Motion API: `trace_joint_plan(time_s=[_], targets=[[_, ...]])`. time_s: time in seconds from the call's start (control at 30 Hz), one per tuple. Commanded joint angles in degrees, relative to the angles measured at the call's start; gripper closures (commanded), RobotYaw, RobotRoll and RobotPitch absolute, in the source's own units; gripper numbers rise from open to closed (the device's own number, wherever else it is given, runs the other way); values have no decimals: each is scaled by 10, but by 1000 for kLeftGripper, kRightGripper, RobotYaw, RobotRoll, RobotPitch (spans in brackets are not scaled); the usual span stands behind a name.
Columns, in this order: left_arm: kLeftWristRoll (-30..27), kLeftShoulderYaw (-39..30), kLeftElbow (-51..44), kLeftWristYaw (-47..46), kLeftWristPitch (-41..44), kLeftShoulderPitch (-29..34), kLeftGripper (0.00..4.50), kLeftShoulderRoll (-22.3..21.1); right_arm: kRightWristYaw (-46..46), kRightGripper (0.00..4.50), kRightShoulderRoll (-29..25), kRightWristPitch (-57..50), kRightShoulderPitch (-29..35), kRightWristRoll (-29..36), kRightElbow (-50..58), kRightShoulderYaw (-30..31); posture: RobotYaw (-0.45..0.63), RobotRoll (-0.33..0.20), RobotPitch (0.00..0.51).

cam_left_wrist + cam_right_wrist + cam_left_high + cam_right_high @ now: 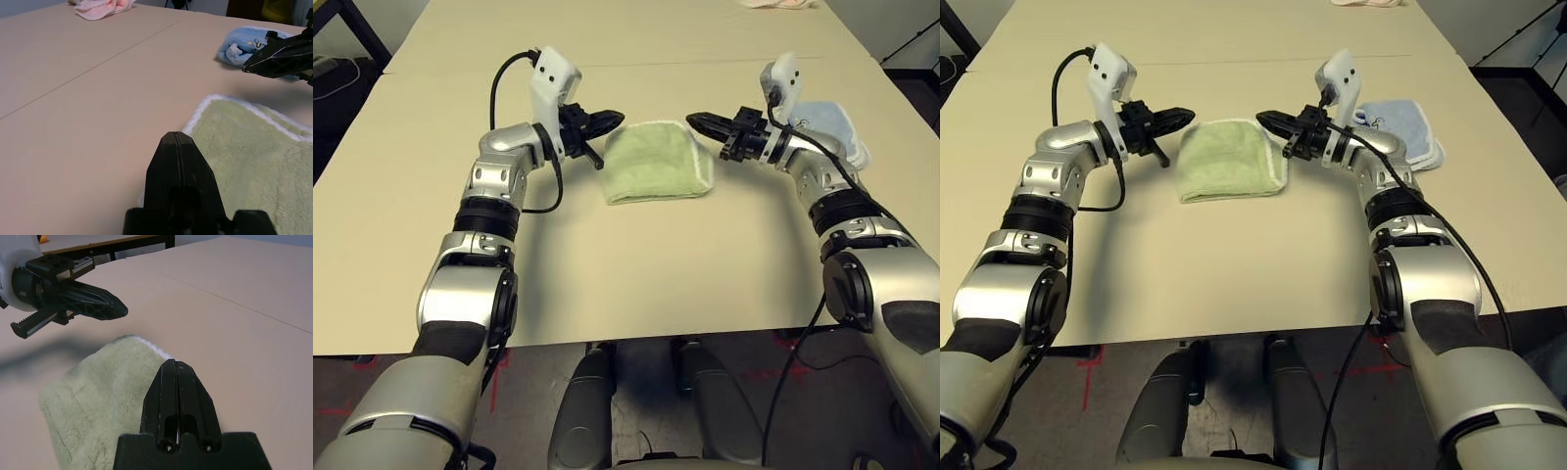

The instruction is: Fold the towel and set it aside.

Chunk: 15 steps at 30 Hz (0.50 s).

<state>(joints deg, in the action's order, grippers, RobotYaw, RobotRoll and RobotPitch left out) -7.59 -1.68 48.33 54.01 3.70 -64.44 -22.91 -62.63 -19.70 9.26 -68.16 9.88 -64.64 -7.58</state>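
Observation:
The light green towel (656, 163) lies folded into a compact rectangle on the table, its white edging showing along the right and far sides (254, 161) (98, 396). My left gripper (615, 121) hovers just above the towel's far left corner, shut and empty, pointing right. Facing it from the far right corner is my right gripper (697, 121), also shut with nothing in it. The two tips stand a short gap apart over the towel's far edge, and neither holds the cloth.
A pale blue towel (829, 125) lies folded behind my right forearm. A pink cloth (100, 7) sits at the table's far edge. The tan table (636, 264) has a seam running across behind the grippers.

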Motion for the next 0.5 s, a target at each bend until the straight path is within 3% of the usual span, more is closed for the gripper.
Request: trace_joint_plan(time_s=[0.03, 0.5], targets=[[1, 3, 10, 10, -9, -5, 4465, -1, 0, 4500, -2, 1, 0, 3, 3, -4, 93, 0, 329], [26, 15, 5, -18, -44, 6, 4465, -5, 68, 4500, 25, 23, -26, -29, -32, 12, 127, 0, 374]])
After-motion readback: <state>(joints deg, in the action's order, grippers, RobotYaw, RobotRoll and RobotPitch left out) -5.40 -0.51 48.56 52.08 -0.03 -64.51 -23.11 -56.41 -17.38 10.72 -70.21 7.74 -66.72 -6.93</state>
